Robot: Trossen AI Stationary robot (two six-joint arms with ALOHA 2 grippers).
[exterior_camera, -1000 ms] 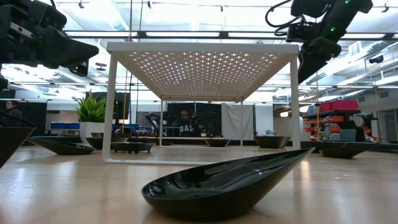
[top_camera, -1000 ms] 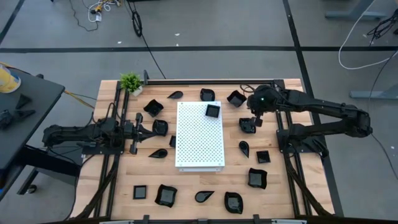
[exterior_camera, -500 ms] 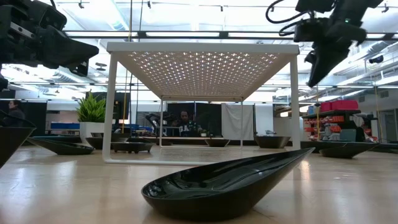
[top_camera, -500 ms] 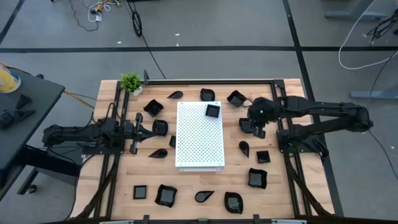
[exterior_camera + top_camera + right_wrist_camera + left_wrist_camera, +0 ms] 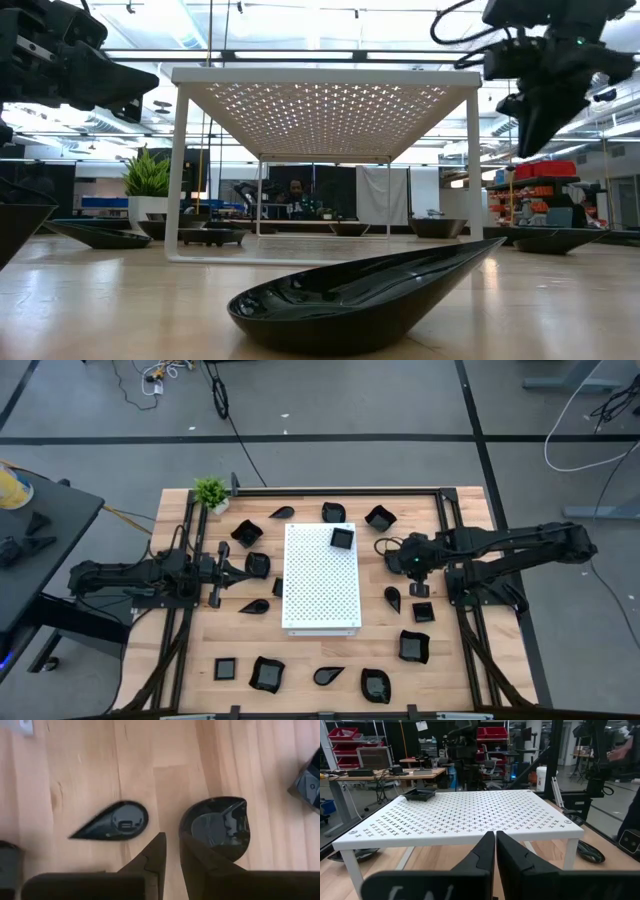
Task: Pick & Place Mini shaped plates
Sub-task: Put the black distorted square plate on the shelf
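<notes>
Several small glossy black mini shaped plates lie on the wooden table around a white perforated board (image 5: pixel 320 595). One square plate (image 5: pixel 342 537) sits on the board's far right corner. My right gripper (image 5: pixel 412 563) hangs above the table right of the board, pointing steeply down. It is open by a narrow gap with nothing in it. Below it lie a teardrop plate (image 5: pixel 112 822) and a rounded plate (image 5: pixel 217 827), one on either side of its fingertips (image 5: pixel 171 840). My left gripper (image 5: pixel 495 840) waits shut and level, left of the board (image 5: pixel 236 569).
A small green potted plant (image 5: pixel 211 492) stands at the far left corner. More black plates lie along the near edge (image 5: pixel 266 674) and right of the board (image 5: pixel 423 612). Dark rails (image 5: pixel 470 640) run down both sides. One long plate (image 5: pixel 360 295) lies close before the low camera.
My right gripper has swung from the far right part of the table toward the near edge, sinking a little and tipping further down. It now hangs over the plates right of the board. No plate has moved.
</notes>
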